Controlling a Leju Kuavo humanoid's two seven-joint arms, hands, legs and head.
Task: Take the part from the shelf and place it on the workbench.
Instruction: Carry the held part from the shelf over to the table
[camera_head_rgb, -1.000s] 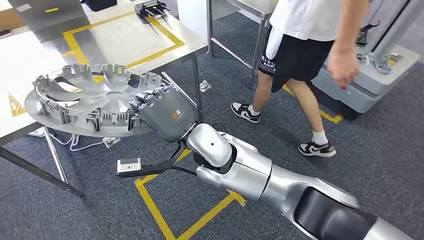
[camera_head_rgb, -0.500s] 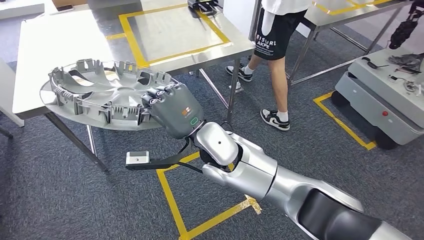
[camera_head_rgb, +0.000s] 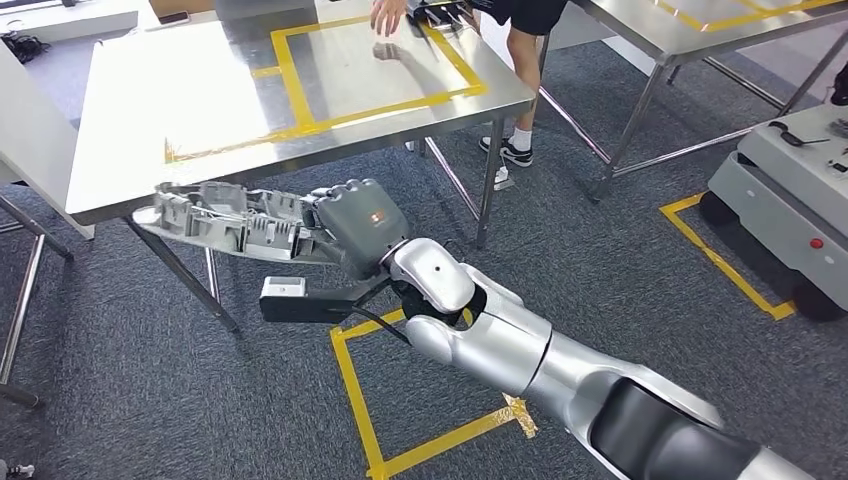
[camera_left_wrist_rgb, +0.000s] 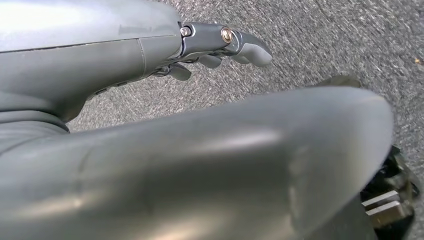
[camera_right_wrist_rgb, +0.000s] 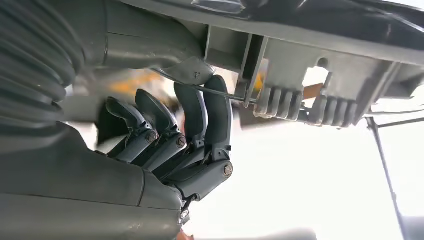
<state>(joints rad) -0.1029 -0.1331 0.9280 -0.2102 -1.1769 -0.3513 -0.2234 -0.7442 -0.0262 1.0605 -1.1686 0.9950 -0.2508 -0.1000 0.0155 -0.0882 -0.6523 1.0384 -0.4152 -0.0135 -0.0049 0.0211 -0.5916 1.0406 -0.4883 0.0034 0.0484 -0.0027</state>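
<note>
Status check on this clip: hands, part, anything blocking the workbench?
Right hand grips the part by its rim, held off the workbench. Left hand holds nothing. A person's hand rests at the bench's far edge.

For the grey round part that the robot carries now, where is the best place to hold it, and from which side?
Best at the rim, from the robot's own side. The round part is a wide, flat disc ringed with ribs and clips, so fingers can hook its edge. The right robot hand grips it there now, fingers curled onto the ribbed edge.
</note>
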